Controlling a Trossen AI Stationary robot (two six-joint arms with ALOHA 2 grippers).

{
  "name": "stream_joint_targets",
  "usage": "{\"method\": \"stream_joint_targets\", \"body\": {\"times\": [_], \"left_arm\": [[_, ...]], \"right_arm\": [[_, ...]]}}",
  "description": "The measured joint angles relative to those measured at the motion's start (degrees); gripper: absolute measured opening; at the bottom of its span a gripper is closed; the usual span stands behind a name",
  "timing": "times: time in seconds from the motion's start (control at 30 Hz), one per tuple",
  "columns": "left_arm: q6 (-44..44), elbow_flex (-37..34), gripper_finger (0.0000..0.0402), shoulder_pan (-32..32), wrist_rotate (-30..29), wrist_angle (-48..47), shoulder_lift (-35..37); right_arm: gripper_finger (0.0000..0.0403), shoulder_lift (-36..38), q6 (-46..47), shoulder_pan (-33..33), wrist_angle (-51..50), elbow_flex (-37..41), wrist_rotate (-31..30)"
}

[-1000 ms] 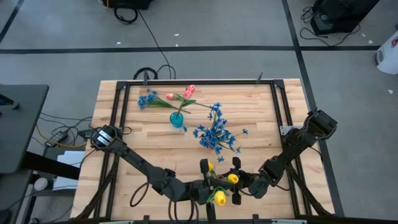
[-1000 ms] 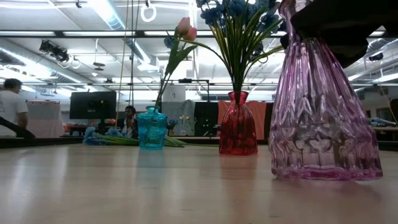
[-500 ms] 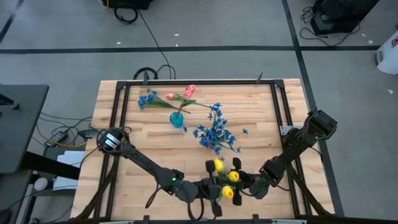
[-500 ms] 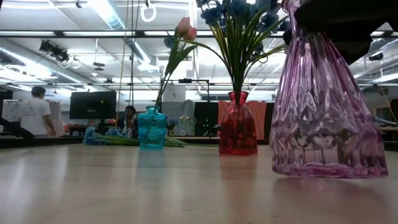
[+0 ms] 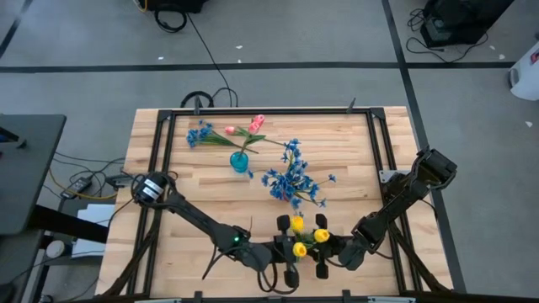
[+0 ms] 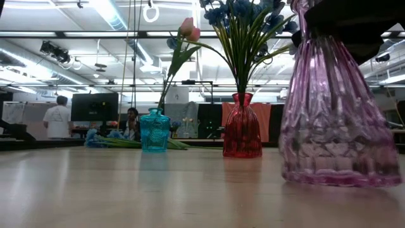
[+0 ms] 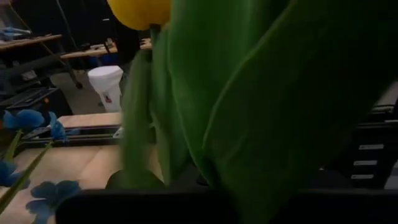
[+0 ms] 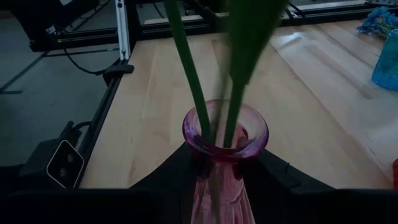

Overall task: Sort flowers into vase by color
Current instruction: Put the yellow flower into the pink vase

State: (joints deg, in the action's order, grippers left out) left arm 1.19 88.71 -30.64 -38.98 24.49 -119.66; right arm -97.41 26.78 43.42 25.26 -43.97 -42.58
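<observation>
The right gripper [image 8: 225,171] is pinching the pink vase [image 8: 224,134] by its neck while the left gripper [image 5: 285,255], fingers hidden so I cannot tell their spread, is hovering at the vase's nine o'clock, yellow tulips [image 5: 296,224] standing upright inside.

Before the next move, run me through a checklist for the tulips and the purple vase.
1. Stems inside the purple vase mouth: ok, two are in.
2. Right jaws around the vase neck: ok.
3. Vase base flat on the table: cannot tell.
4. Left arm clear of the tulips: not ok, though whether its gripper is holding them I cannot tell.
5. Blue sprays in the red vase: ok.
6. No loose flowers: not ok, a blue sprig lies near the teal vase.
</observation>
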Motion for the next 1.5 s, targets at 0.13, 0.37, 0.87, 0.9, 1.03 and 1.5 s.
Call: {"method": "stream_joint_targets", "body": {"times": [0.13, 0.37, 0.87, 0.9, 1.03, 1.5], "left_arm": [[-0.6, 0.0, 0.0005, 0.4, 0.7, -0.4, 0.0], [-3.3, 0.0, 0.0005, 0.6, 3.7, -3.1, 0.2], [-4.2, 0.7, 0.0134, 0.5, 4.8, -6.9, 0.7], [-3.4, 0.7, 0.0152, 0.3, 4.6, -7.5, 0.8], [-3.3, 0.4, 0.0207, -0.1, 4.2, -13.1, 0.9], [-7.0, 0.7, 0.0229, -4.9, -4.8, -24.0, 5.7]], "right_arm": [[0.0122, 0.0, 0.0, 0.0, 0.0, 0.0, 0.0], [0.0122, 0.0, -0.3, 0.0, 0.0, 0.0, -0.2], [0.0122, 0.0, 0.2, -0.1, 0.1, 0.0, -0.5], [0.0122, 0.0, 0.2, -0.1, 0.2, 0.0, -0.5], [0.0122, 0.0, 0.1, -0.2, 0.8, -0.2, -0.7], [0.0122, 0.0, -1.5, -0.1, 1.5, -0.1, -1.6]]}}
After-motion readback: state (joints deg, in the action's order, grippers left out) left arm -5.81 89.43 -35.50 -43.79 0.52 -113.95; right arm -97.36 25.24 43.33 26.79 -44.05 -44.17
